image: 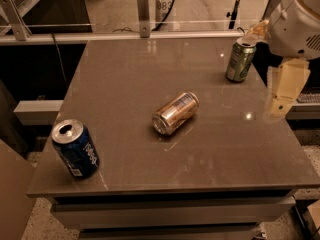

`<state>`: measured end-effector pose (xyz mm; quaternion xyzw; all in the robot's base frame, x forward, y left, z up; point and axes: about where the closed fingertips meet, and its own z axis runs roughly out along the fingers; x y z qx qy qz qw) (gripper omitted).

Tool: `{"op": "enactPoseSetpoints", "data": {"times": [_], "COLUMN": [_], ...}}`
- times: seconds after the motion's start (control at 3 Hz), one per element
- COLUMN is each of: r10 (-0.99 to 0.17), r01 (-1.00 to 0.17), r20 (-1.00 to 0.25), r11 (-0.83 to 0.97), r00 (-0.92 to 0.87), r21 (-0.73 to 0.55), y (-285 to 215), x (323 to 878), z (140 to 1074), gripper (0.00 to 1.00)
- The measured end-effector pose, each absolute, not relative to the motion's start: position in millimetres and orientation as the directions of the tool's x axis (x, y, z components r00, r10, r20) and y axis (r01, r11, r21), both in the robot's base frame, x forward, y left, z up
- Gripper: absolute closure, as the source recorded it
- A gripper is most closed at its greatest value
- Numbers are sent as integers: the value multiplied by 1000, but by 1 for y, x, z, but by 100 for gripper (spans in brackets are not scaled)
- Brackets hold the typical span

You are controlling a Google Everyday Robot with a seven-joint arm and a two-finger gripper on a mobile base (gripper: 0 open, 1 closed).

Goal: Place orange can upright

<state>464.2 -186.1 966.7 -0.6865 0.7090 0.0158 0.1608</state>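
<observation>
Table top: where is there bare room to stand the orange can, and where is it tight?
Bare: the far-left stretch of the table, behind the blue can and left of the orange can lying at centre; also the front strip between blue can and right edge. Tight: the right side, where the gripper hangs near the green can.

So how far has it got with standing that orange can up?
Nothing looks done yet: the orange can lies on its side at the table centre. In hand: the gripper hovers by the right edge, well apart from it. Left: reach it, grasp it, set it upright.
</observation>
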Motion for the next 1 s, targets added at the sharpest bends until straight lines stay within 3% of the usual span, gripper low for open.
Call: {"op": "enactPoseSetpoints", "data": {"times": [1.0], "r10": [-957], "r01": [-971], "r20": [-194], "r11": [-187], "r00": [214], "r21": [-148], "y": [-149], "x": [502], "z": [932], "gripper": [0]}}
